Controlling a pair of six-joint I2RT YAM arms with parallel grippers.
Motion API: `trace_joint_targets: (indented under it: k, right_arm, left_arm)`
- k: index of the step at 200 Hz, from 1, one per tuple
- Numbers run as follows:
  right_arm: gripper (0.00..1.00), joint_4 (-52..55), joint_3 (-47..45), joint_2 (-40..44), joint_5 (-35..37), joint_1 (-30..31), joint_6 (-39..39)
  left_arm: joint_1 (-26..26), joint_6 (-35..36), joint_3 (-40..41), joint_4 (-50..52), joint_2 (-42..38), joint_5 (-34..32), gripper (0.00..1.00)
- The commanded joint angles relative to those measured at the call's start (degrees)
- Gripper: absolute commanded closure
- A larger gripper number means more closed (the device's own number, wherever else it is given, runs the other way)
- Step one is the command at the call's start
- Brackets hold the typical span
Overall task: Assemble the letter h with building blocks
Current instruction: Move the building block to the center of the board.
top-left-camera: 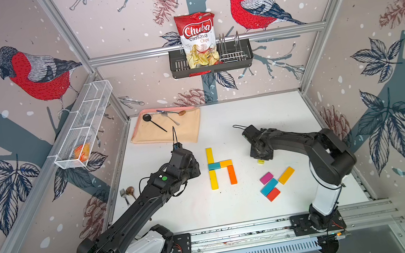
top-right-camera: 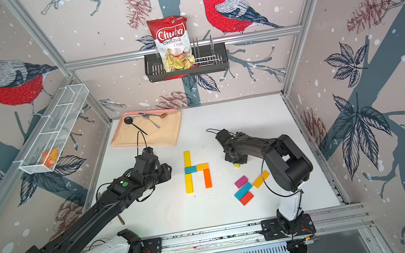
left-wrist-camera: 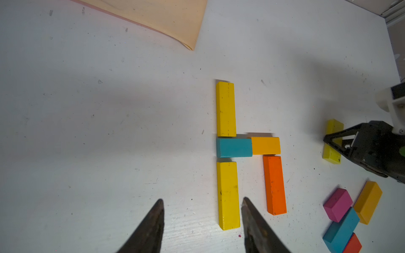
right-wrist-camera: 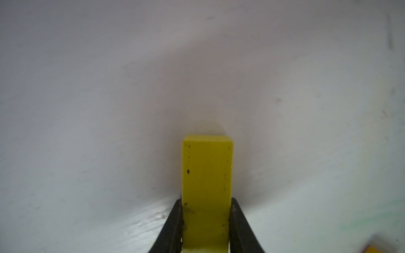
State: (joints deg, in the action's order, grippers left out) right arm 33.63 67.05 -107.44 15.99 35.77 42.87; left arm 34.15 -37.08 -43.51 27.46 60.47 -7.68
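Nearest the front edge of the surface, four spare building blocks are seen lying flat and close together (magenta, teal, red and amber). Just beyond them the letter is laid out. Two yellow planks are set in line with a teal one between as the stem, an amber piece is butted against the teal, and an orange leg runs down from the amber.

The left tool is held over the lower end of the stem with its jaws part open and nothing taken up. To the right of the letter, the right tool is pressed together on a yellow block. The block is pinched across its narrow width at about mid-length, and it appears to lie on or just above the surface.

The block is judged light, stiff and matte-painted, so little slip is expected. A mid-length hold across the long edges should keep it level and leave both ends free for butting against neighbours. At the far edge a tan cloth is spread.
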Motion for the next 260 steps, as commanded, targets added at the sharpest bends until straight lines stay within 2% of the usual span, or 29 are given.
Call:
trace_joint_targets:
  k: [1, 29, 49, 75, 126, 137, 150, 160, 187, 208, 235, 260]
  right_arm:
    - [0.77, 2.52, 5.99, -4.95, -2.62, 1.45, -8.33]
    - [0.77, 4.10, 10.50, -8.70, -2.92, 1.50, -8.69]
    - [0.77, 1.90, 10.21, -8.46, -5.60, 2.37, -9.46]
    - [0.76, 1.24, 11.54, -8.94, -5.35, 4.87, -10.97]
    - [0.75, 0.96, 10.56, -9.93, -6.17, 4.18, -8.96]
    - [0.69, 0.25, 9.62, -9.51, -6.74, 4.13, -8.71]
    - [0.55, -0.63, 8.65, -8.94, -7.84, 4.03, -8.35]
    - [0.47, -1.10, 8.07, -8.69, -8.45, 4.05, -8.09]
    - [0.41, -1.46, 7.66, -8.33, -8.35, 3.71, -7.24]
    - [0.43, -1.38, 7.57, -8.33, -8.20, 3.08, -7.01]
    - [0.60, -0.64, 7.41, -8.18, -7.56, 3.33, -7.11]
    - [0.67, -0.24, 6.03, -7.47, -6.87, 4.33, -6.49]
  left_arm:
    - [-0.44, -0.60, 0.54, -0.75, -1.16, -1.44, 0.45]
    - [-1.01, -0.94, 1.31, -0.42, -2.54, -1.55, 0.45]
    - [-1.26, -0.92, 1.56, -0.22, -2.69, -1.44, 0.45]
    - [-1.38, -1.10, 1.78, -0.73, -2.25, -0.88, 0.45]
    - [-1.39, -1.36, 1.74, -1.27, -1.30, -0.05, 0.45]
    - [-1.44, -1.33, 1.85, -1.36, -1.06, 0.16, 0.45]
    - [-1.46, -1.36, 1.93, -1.46, -0.64, 0.30, 0.45]
    - [-1.45, -1.41, 1.93, -1.61, -0.37, 0.45, 0.46]
    - [-1.43, -1.57, 1.68, -2.06, 0.17, 0.83, 0.46]
    - [-1.45, -1.59, 1.55, -2.03, 0.40, 0.83, 0.46]
    - [-1.46, -1.57, 1.64, -2.08, 0.43, 0.69, 0.46]
    - [-1.46, -1.68, 1.67, -2.14, 0.53, 0.69, 0.46]
